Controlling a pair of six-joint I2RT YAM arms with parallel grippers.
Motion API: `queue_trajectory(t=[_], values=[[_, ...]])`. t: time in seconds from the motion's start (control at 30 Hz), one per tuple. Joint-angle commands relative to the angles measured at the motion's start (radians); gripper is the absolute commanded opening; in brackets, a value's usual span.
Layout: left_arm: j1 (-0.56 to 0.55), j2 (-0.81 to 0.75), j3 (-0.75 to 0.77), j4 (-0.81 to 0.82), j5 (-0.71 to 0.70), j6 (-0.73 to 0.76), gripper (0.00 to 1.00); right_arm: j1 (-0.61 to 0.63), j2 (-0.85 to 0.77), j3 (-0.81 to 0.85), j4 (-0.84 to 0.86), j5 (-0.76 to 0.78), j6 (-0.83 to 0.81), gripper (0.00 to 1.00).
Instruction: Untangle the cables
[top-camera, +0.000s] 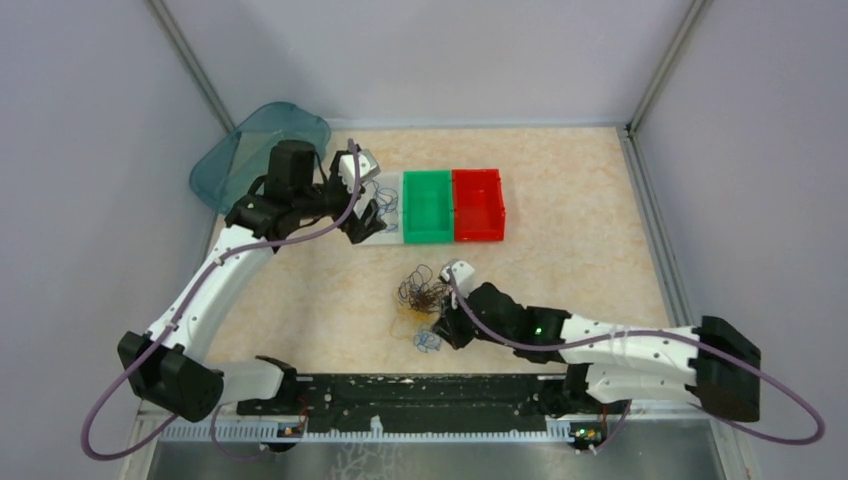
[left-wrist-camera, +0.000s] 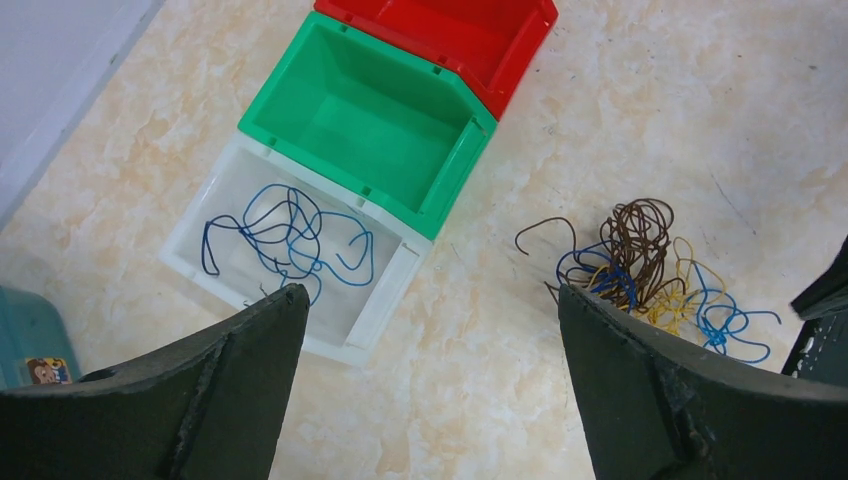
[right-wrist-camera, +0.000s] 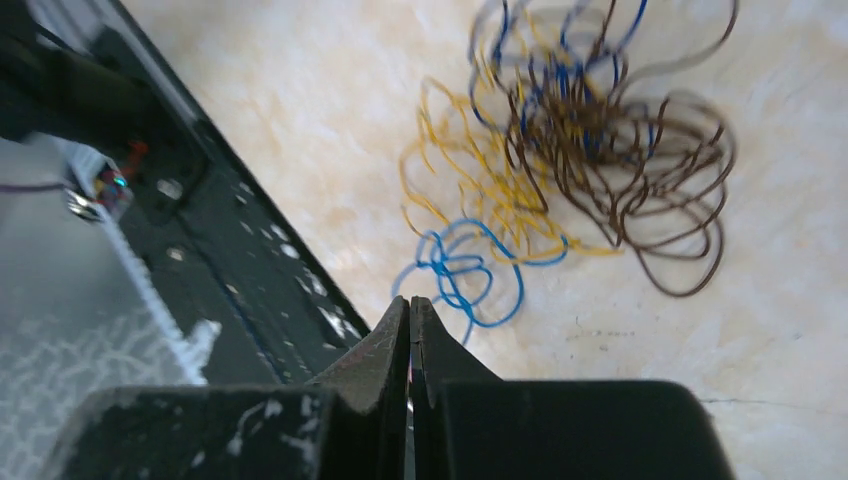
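The cables lie as a tangle (top-camera: 422, 290) of brown (right-wrist-camera: 640, 170), yellow (right-wrist-camera: 480, 190) and blue (right-wrist-camera: 465, 265) strands on the table's middle. My right gripper (right-wrist-camera: 410, 300) is shut at the tangle's near edge, its tips next to the blue loop. A tail of that loop runs behind one finger, and I cannot tell if a strand is pinched. Two blue cables lie curled inside the white bin (left-wrist-camera: 385, 300). My left gripper (left-wrist-camera: 430, 290) hangs open above that bin's near corner with nothing between its fingers.
A green bin (left-wrist-camera: 450, 180) and a red bin (left-wrist-camera: 520, 60) stand side by side to the right of the white one. A teal plastic piece (top-camera: 260, 150) lies at the back left. The black base rail (right-wrist-camera: 230, 260) runs close on the near side of the right gripper.
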Motion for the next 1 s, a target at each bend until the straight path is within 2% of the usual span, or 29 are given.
queue_trajectory(t=[0.0, 0.13, 0.17, 0.2, 0.27, 0.33, 0.5, 0.7, 0.8, 0.87, 0.97], values=[[-0.002, -0.040, -0.019, -0.014, 0.076, 0.056, 1.00, 0.008, -0.177, 0.172, -0.172, 0.064, -0.068, 0.00], [-0.002, -0.064, -0.032, -0.040, 0.137, 0.086, 1.00, 0.006, -0.252, 0.250, -0.226, 0.087, -0.106, 0.00], [-0.002, -0.067, -0.034, -0.045, 0.141, 0.088, 1.00, 0.006, -0.252, 0.252, -0.233, 0.081, -0.109, 0.06], [-0.002, -0.072, -0.035, -0.049, 0.143, 0.089, 1.00, 0.006, -0.246, 0.244, -0.236, 0.072, -0.110, 0.24], [-0.002, -0.082, -0.039, -0.049, 0.142, 0.093, 1.00, 0.006, -0.217, 0.197, -0.221, 0.040, -0.109, 0.45], [-0.003, -0.088, -0.044, -0.049, 0.142, 0.093, 1.00, 0.008, -0.174, 0.143, -0.176, 0.001, -0.093, 0.52], [-0.003, -0.087, -0.051, -0.050, 0.136, 0.089, 1.00, 0.008, -0.051, 0.047, -0.047, -0.042, -0.065, 0.57], [-0.002, -0.090, -0.049, -0.051, 0.139, 0.088, 1.00, 0.009, 0.067, 0.008, 0.051, -0.039, -0.067, 0.64], [-0.002, -0.092, -0.052, -0.051, 0.137, 0.086, 1.00, 0.009, 0.111, -0.003, 0.104, -0.051, -0.064, 0.65], [-0.002, -0.091, -0.053, -0.051, 0.130, 0.088, 1.00, 0.009, 0.135, -0.008, 0.136, -0.059, -0.058, 0.63], [-0.003, -0.089, -0.054, -0.051, 0.121, 0.088, 1.00, 0.009, 0.178, -0.008, 0.176, -0.077, -0.046, 0.52]])
